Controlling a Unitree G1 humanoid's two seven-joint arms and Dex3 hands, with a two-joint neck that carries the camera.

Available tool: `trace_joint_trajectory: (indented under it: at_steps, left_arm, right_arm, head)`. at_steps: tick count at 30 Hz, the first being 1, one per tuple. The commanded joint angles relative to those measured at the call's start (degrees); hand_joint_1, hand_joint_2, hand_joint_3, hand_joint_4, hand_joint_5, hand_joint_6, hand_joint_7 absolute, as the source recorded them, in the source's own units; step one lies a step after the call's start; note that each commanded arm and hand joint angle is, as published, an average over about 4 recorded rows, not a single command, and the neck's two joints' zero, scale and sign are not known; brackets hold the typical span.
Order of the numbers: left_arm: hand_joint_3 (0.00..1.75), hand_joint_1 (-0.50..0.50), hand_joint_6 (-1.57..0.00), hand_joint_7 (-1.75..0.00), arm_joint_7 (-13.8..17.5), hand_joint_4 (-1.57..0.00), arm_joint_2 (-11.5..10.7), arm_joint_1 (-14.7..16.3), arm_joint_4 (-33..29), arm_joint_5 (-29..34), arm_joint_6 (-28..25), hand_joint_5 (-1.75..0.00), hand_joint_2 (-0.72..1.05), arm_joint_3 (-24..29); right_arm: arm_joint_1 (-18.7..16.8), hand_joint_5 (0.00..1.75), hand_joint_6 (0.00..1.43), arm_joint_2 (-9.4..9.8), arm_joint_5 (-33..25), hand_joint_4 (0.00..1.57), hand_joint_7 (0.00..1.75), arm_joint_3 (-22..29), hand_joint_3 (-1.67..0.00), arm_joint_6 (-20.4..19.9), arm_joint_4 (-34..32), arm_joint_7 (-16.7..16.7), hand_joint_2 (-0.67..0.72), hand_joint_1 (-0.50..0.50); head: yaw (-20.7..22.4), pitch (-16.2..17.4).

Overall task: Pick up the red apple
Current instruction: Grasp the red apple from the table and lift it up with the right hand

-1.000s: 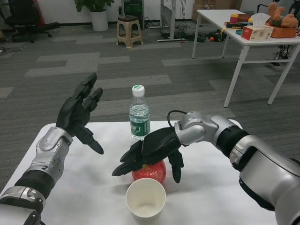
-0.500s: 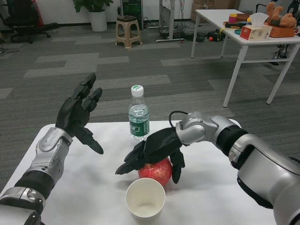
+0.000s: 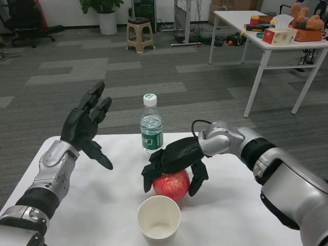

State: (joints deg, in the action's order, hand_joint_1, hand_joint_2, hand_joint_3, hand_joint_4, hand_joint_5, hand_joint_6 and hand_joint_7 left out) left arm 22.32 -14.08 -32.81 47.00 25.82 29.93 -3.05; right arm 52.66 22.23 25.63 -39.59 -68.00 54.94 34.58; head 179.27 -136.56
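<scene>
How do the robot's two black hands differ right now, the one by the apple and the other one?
The right hand is lowered over the red apple, fingers curled down around it; the left hand is raised above the white table and holds nothing. The right hand's fingers wrap the fruit, while the left hand's fingers are spread and point upward. The right hand sits between the clear plastic water bottle and the white paper cup; the left hand is off to the side. Both are black, on silver forearms.

Grey carpet floor (image 3: 169,77), lighter strips across it. Stool (image 3: 141,33) at 12 o'clock, potted plant (image 3: 106,15) just left of it. Office chair (image 3: 28,20) at 10 o'clock. White side table (image 3: 271,43) at 2 o'clock, bearing tissue box (image 3: 280,34) and plush toy (image 3: 307,16).
</scene>
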Motion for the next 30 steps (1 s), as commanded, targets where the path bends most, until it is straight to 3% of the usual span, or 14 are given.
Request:
trace_joint_trajectory:
  at_steps: [1, 4, 9, 13, 22, 30]
  left_arm:
    - [0.00, -0.48, 0.00, -0.14, 0.10, 0.00, -0.56, 1.26, 0.11, 0.53, 0.52, -0.10, -0.46, 0.17]
    - [0.00, -0.48, 0.00, -0.14, 0.10, 0.00, -0.60, 1.34, 0.11, 0.55, 0.56, -0.10, -0.46, 0.39]
    - [0.00, -0.48, 0.00, -0.14, 0.10, 0.00, -0.60, 1.34, 0.20, 0.59, 0.56, -0.10, -0.46, 0.80]
    - [0.00, -0.48, 0.00, -0.14, 0.10, 0.00, -0.60, 0.99, 0.86, 0.55, 0.56, -0.10, -0.46, 0.98]
    - [0.00, -0.48, 0.00, -0.14, 0.01, 0.00, 0.02, -0.41, 2.72, 0.39, 0.56, -0.10, -0.46, 2.50]
    - [0.00, -0.48, 0.00, -0.14, -0.26, 0.00, 0.70, -4.02, 9.12, 0.26, 1.93, -0.10, -0.46, 3.20]
  right_arm:
    - [-1.00, 1.65, 0.45, 0.27, -0.14, 0.49, 1.62, 2.85, -1.27, -0.40, 0.34, 0.31, -0.48, -0.42]
    - [-1.49, 1.65, 0.64, 0.18, -0.16, 0.49, 1.68, 5.42, -1.27, -0.38, 0.14, 0.25, -0.51, -0.42]
    - [-1.86, 1.65, 0.76, 0.53, -0.31, 0.50, 1.68, 8.26, -1.27, -0.33, -0.63, 0.23, -0.54, -0.42]
    - [-2.17, 1.65, 0.78, 0.97, -0.89, 0.51, 1.68, 10.50, -1.35, -0.25, -0.85, 0.14, -0.53, -0.42]
    - [-4.65, 1.65, 0.82, 3.08, -4.75, 0.56, 1.68, 16.48, -1.35, 0.04, -5.15, 0.18, -0.54, -0.42]
    - [-8.67, 1.65, 0.86, 3.78, -7.74, 0.62, 1.68, 27.66, -1.41, 1.23, -8.98, 0.23, -0.54, -0.42]
  head:
    - [0.26, -0.16]
    - [0.69, -0.44]
    - [1.06, -0.46]
    - [1.44, -0.65]
    - [3.42, -1.05]
    - [5.05, -0.45]
